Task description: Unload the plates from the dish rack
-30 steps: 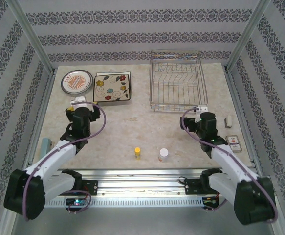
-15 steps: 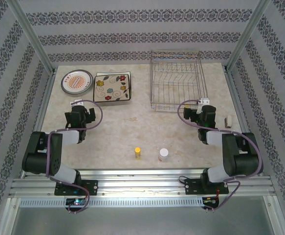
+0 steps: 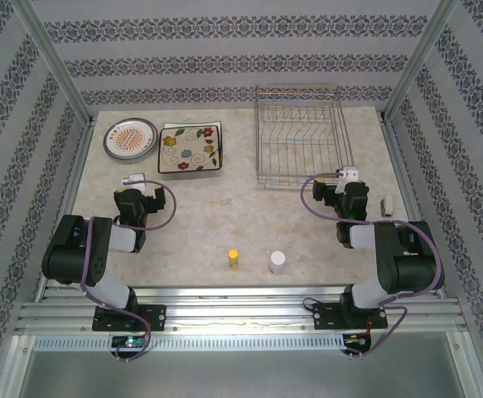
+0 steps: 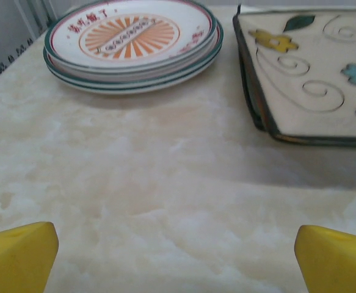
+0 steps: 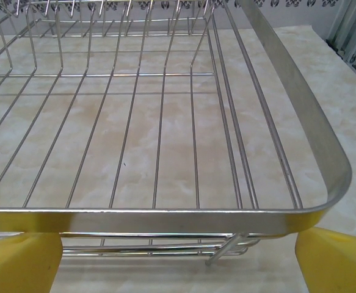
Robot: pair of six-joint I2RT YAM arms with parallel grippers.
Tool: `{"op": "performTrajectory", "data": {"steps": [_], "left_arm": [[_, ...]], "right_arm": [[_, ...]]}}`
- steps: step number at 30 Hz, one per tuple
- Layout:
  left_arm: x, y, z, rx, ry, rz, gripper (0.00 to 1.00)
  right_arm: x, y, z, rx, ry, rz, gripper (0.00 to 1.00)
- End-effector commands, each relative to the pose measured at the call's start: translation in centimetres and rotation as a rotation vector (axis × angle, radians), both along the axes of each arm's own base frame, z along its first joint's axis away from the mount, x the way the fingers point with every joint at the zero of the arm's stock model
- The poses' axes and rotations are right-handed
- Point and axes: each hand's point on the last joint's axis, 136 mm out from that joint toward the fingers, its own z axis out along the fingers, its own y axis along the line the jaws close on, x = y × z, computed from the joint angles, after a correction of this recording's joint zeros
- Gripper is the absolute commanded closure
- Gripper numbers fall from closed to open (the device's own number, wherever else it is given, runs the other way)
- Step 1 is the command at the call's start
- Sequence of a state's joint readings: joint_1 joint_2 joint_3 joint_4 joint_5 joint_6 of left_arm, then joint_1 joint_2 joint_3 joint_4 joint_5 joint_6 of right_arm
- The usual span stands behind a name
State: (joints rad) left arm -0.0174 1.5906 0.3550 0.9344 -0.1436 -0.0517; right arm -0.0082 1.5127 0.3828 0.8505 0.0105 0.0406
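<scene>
A stack of round white plates (image 3: 130, 138) with orange sunburst centres lies at the table's far left, and square cream flower plates (image 3: 190, 147) lie right beside it. My left gripper (image 3: 133, 184) is open just short of both, low over the table. In the left wrist view the round plates (image 4: 132, 39) and square plates (image 4: 312, 73) lie ahead of the left gripper (image 4: 178, 259), with bare table between its yellow fingertips (image 4: 19, 256). The silver wire dish rack (image 3: 301, 137) stands at the far right with nothing in its slots. My right gripper (image 3: 349, 181) is open at its near right corner, the rack's rim (image 5: 165, 218) just ahead of the right gripper (image 5: 178, 262).
A small yellow bottle (image 3: 234, 258) and a white-capped jar (image 3: 277, 262) stand near the front middle of the table. A small white object (image 3: 387, 203) lies by the right edge. Patterned walls and metal posts enclose the table.
Both arms have brought their elbows lower and forward. The left gripper came down and the right one moved toward the rack, both still open.
</scene>
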Motion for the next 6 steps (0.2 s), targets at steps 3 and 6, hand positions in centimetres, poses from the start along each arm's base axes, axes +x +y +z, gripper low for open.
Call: {"op": "performTrajectory", "data": {"steps": [3, 6], "left_arm": [[-0.52, -0.1, 2.16, 0.008, -0.136, -0.024, 0.0], [-0.19, -0.06, 2.16, 0.009, -0.128, -0.022, 0.0]], "right_arm": [[0.53, 0.73, 1.07, -0.023, -0.04, 0.02, 0.02], [0.46, 0.76, 1.08, -0.02, -0.042, 0.021, 0.02]]}}
